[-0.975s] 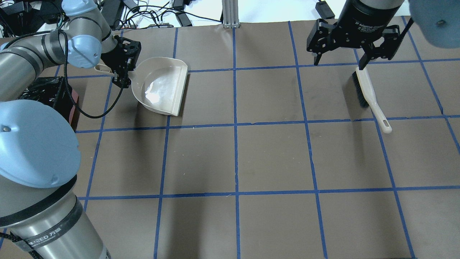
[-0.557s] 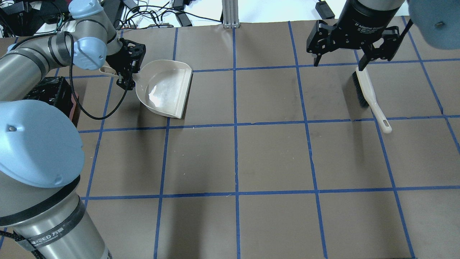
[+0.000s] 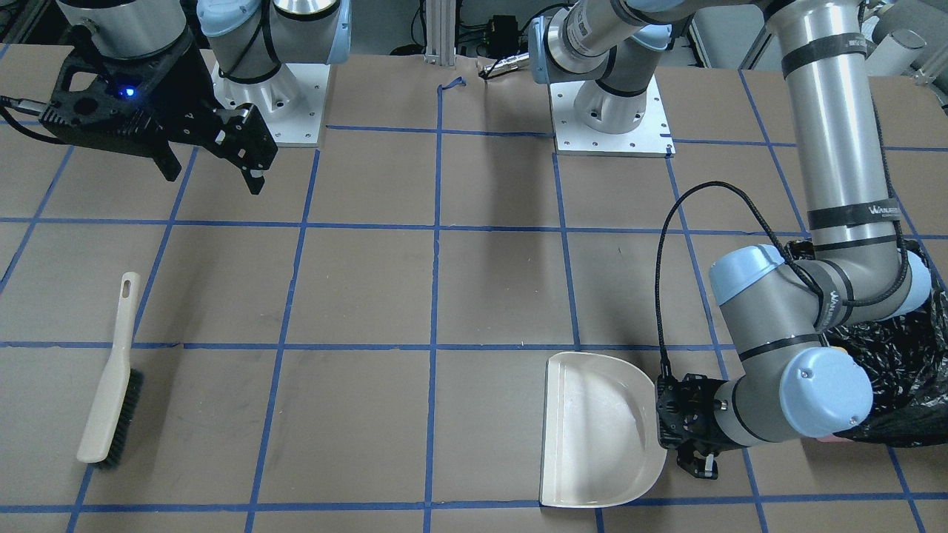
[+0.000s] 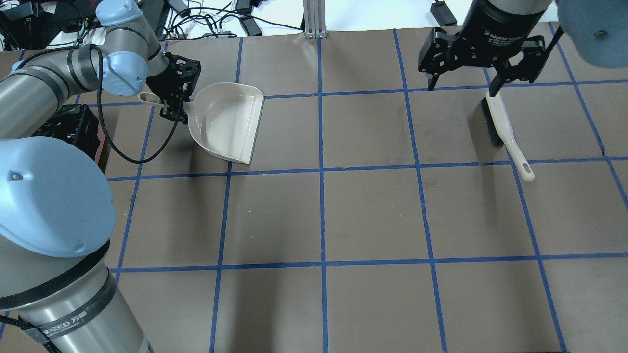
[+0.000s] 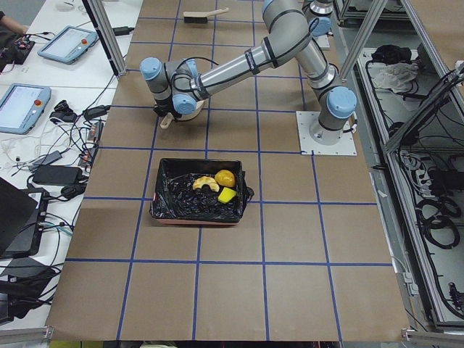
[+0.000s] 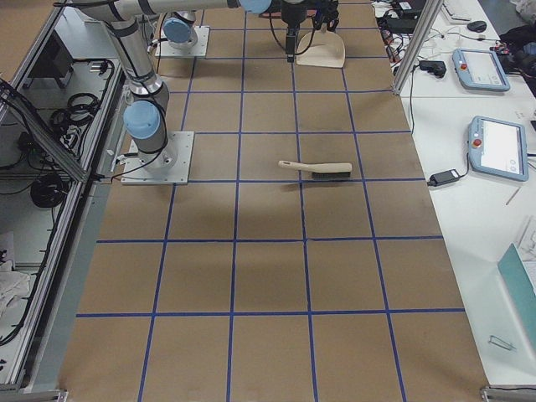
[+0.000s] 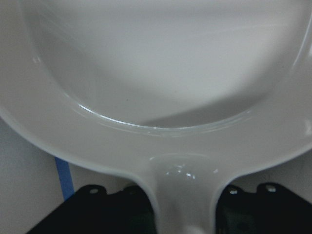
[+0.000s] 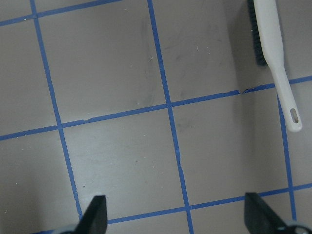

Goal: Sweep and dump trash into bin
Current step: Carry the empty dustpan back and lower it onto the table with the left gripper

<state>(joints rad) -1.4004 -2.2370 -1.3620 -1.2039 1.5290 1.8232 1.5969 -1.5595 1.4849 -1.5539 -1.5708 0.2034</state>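
At the overhead view's left edge the bin (image 4: 68, 125) sits half hidden behind the left arm. The side view shows the trash (image 5: 224, 177) inside it. Next, upper left, the left gripper (image 4: 169, 100), opening around the handle, has nudged the dustpan (image 4: 228, 122) rightward since a second ago, and the glare in the pan is gone. Upper right, the right gripper (image 4: 462, 88) hangs wide open and empty above the brush (image 4: 503, 130), unmoved on the surface (image 4: 373, 215).
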